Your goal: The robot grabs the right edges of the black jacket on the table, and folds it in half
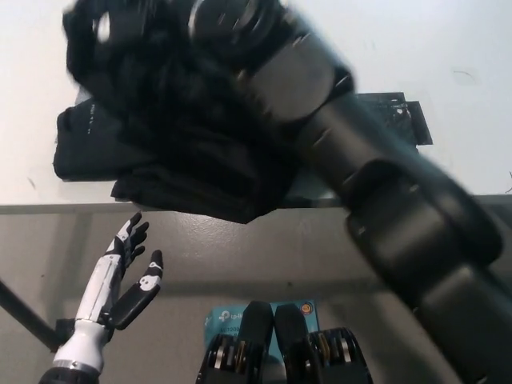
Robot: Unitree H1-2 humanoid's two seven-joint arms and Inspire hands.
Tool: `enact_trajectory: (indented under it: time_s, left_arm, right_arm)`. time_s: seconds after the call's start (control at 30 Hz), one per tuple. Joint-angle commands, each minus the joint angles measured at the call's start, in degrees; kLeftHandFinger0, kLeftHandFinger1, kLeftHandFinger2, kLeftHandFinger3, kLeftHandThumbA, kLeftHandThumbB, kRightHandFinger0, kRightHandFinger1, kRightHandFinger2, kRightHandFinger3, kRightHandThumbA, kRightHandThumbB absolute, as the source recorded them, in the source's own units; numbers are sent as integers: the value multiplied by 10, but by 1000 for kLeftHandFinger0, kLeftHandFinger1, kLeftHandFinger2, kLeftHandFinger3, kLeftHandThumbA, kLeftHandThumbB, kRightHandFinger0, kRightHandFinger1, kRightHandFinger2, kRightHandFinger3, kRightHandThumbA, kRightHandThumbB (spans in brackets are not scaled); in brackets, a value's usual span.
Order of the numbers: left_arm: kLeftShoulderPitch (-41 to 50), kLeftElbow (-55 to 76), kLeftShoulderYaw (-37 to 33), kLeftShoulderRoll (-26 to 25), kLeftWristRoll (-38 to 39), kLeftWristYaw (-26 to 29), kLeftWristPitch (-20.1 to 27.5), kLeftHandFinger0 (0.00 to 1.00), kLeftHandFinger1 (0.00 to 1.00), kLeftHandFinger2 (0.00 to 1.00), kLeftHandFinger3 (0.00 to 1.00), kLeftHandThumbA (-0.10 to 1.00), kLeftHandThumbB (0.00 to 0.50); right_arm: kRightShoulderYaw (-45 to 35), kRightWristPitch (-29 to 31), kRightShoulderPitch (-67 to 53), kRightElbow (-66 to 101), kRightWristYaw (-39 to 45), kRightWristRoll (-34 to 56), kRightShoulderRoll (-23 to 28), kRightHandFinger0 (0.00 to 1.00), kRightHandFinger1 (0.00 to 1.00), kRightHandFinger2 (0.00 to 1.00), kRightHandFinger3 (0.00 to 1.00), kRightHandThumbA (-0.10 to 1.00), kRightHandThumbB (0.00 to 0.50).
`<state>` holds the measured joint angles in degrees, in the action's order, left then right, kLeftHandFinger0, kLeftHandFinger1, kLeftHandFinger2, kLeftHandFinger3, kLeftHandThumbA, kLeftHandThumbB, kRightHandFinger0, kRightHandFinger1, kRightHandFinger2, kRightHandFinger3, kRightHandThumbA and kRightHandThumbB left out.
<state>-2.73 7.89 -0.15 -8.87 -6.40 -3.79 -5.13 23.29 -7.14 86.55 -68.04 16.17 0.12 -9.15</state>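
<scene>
Jacket, black, lay bunched on the white table, over its left half and reaching the front edge; a lower fold overhung that edge near the middle. Left part of the garment sat flat on the tabletop close to the front left corner, with a small pale label visible on it.

Right arm, black, crossed the frame diagonally from the bottom right toward the table's far left, passing over the jacket. Right hand was motion-blurred above the far left portion of the fabric; cannot tell whether its fingers were closed on the cloth or apart, since black hand and black fabric merged in the blur.

Dark rectangular patch showed on the tabletop just right of the arm, near the front edge, partly covered by the arm.

Left hand, white, rested below the table's front edge at lower left, fingers spread and pointing upward, holding nothing, well apart from the jacket.
</scene>
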Motion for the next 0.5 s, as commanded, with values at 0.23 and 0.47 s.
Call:
enact_trajectory:
  time_s: [0.23, 0.47]
  left_arm:
    - [-8, 27, -24, -18, -26, -9, -3, 1000, 1000, 1000, 1000, 375, 127]
    - [-11, 23, -24, -22, -24, -15, -5, 1000, 982, 947, 1000, 351, 119]
  right_arm:
    - [32, 100, -51, -102, -73, -95, -42, 0, 414, 694, 460, -100, 201]
    - [8, 71, -54, -119, -54, -90, -41, 593, 821, 992, 1000, 464, 311]
